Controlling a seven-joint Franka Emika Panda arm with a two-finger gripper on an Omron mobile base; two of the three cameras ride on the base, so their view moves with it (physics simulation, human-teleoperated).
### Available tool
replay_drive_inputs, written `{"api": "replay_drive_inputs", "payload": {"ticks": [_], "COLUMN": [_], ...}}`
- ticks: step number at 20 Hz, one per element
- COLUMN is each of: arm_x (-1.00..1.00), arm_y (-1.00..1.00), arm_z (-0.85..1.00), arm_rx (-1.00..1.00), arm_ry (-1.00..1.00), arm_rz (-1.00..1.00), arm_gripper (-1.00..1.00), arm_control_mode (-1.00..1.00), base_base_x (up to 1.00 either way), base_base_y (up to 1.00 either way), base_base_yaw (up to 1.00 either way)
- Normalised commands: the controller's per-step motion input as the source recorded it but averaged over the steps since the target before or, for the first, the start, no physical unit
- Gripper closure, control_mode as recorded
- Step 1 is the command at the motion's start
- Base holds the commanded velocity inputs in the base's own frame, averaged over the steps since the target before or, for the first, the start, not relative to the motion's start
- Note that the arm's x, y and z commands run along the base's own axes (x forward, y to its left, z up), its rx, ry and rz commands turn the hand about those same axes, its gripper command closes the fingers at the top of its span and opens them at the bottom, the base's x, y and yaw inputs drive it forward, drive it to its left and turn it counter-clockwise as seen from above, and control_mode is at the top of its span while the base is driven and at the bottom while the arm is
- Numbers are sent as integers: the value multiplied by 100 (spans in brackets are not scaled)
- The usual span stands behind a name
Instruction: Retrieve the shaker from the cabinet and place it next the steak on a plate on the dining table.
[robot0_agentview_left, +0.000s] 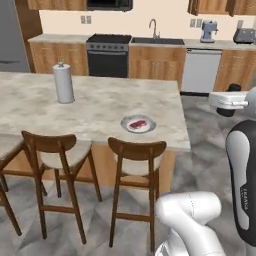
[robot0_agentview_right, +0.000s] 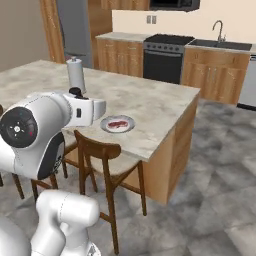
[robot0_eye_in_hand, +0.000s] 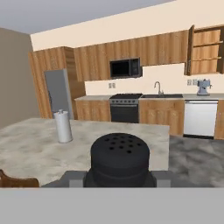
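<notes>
The gripper (robot0_eye_in_hand: 119, 181) is pinching the shaker (robot0_eye_in_hand: 120, 158) between its two fingers, holding it upright with the perforated top facing the hand camera, so the contents are staying in and the base is staying ready to be set down flat. The grip is sitting around the middle of the body, leaving the top clear.

Beyond the shaker, the dining table (robot0_eye_in_hand: 30, 151) is spreading ahead, with the paper-towel roll (robot0_eye_in_hand: 63, 126) standing on it to the left. In the left base view the plate (robot0_agentview_left: 138, 124) is lying near the table's near edge, above a chair (robot0_agentview_left: 136, 172), with the steak (robot0_agentview_left: 138, 122) resting in its middle. The hand is well apart from the plate.

On the far wall, the cabinet (robot0_eye_in_hand: 205, 49) is standing with its door swung open, its shelves showing bare.

Judged from this, retrieval is done and carrying is under way; the next move is calling for driving closer to the table, still holding the shaker.
</notes>
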Motion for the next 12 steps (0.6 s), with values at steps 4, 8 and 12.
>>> {"api": "replay_drive_inputs", "payload": {"ticks": [4,8,12], "arm_x": [0,0,0], "arm_y": [0,0,0], "arm_z": [0,0,0], "arm_rx": [0,0,0], "arm_ry": [0,0,0], "arm_rz": [0,0,0], "arm_gripper": [100,100,100], "arm_control_mode": [100,100,100], "base_base_x": [100,100,100], "base_base_y": [87,-1,-39], "base_base_yaw": [-28,-4,-9]}}
